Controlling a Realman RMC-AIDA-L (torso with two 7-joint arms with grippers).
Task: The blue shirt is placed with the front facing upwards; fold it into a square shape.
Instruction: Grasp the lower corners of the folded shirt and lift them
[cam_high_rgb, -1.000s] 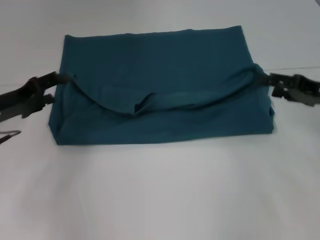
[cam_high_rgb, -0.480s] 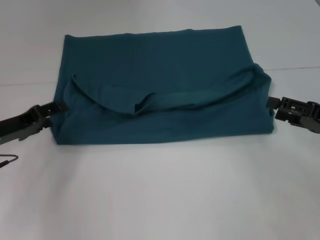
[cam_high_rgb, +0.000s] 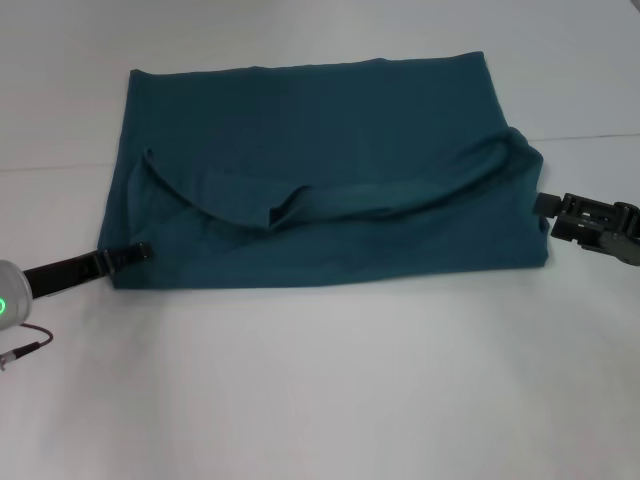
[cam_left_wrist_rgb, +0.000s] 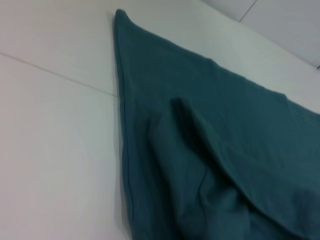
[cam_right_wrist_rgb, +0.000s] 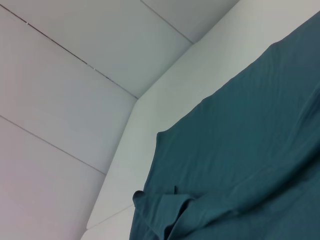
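Soft shirt, partly folded, with both grippers at its sides

Head view: the blue shirt (cam_high_rgb: 320, 190) lies as a wide rectangle on the white table (cam_high_rgb: 330, 390); the left gripper (cam_high_rgb: 135, 252) touches its near left corner, the right gripper (cam_high_rgb: 548, 208) sits just beside its right edge; I cannot tell either grip. Left wrist view: limp, light cloth with a raised fold ahead, best pinched at the hem corners. Right wrist view: the shirt's edge and curled corner lie ahead.

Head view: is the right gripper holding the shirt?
No. The right gripper sits open at the shirt's right edge.
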